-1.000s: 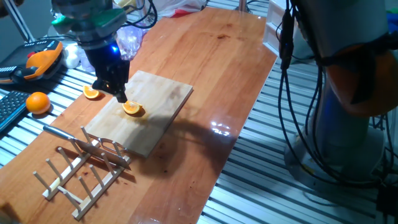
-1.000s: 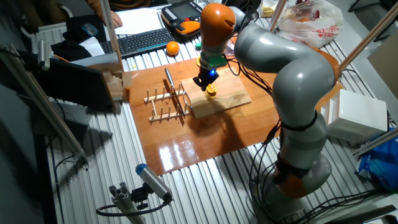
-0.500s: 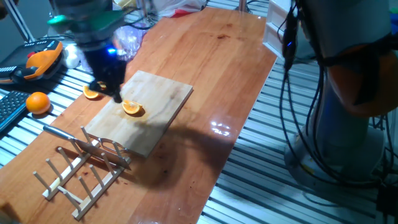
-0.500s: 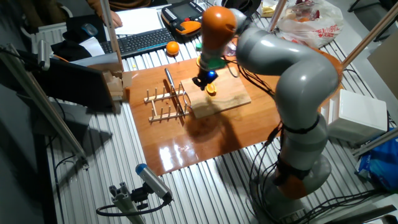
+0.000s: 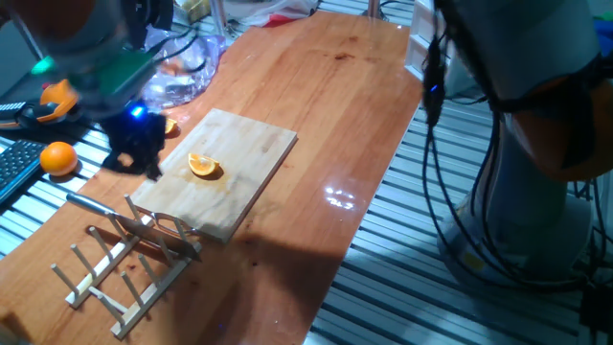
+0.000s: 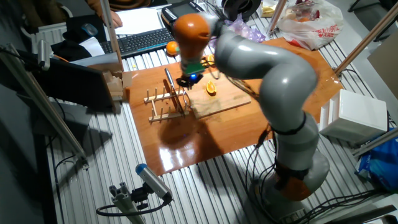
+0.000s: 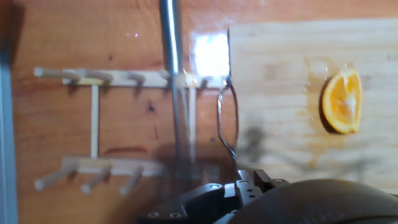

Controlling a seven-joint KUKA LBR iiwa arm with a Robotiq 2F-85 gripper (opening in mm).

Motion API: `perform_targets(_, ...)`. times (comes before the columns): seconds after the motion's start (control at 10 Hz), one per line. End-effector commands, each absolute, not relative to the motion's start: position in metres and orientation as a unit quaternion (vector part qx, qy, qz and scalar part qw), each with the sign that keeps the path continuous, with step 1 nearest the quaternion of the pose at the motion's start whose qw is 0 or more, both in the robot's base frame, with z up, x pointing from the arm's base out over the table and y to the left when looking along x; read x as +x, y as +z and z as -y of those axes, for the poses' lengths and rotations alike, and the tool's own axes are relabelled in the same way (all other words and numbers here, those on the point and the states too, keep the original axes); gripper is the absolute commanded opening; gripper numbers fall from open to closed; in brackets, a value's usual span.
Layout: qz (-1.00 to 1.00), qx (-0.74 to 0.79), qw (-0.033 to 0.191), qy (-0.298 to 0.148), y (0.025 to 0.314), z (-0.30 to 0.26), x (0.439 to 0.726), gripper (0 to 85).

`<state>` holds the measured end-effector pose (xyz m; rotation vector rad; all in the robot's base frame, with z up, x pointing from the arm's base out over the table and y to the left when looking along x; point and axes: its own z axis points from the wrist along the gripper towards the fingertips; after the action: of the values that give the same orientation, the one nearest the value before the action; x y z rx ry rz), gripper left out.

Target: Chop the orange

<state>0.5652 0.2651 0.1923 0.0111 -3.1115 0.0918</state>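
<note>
One orange wedge is lying on one wooden cutting board. Two more wedges are sitting off the board, partly hidden. One whole orange is resting beside one keyboard. One wooden peg rack is holding one metal-handled tool. One robot arm is reaching over everything.

No text, label or number is legible — all too blurred.
</note>
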Motion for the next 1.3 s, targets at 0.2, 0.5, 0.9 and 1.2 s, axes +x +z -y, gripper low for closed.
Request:
perform_targets(0.2, 0.999, -0.011, 0.016, 0.037, 0.177, -0.296, 0.575, 34.0)
perform_targets(0.5, 0.999, -0.009, 0.012, 0.041, 0.160, -0.297, 0.587, 51.0)
perform_targets(0.9, 0.999, -0.022, 0.016, 0.046, 0.133, -0.307, 0.586, 51.0)
perform_targets(1.2, 0.999, -0.012, 0.015, 0.037, 0.114, -0.305, 0.590, 51.0)
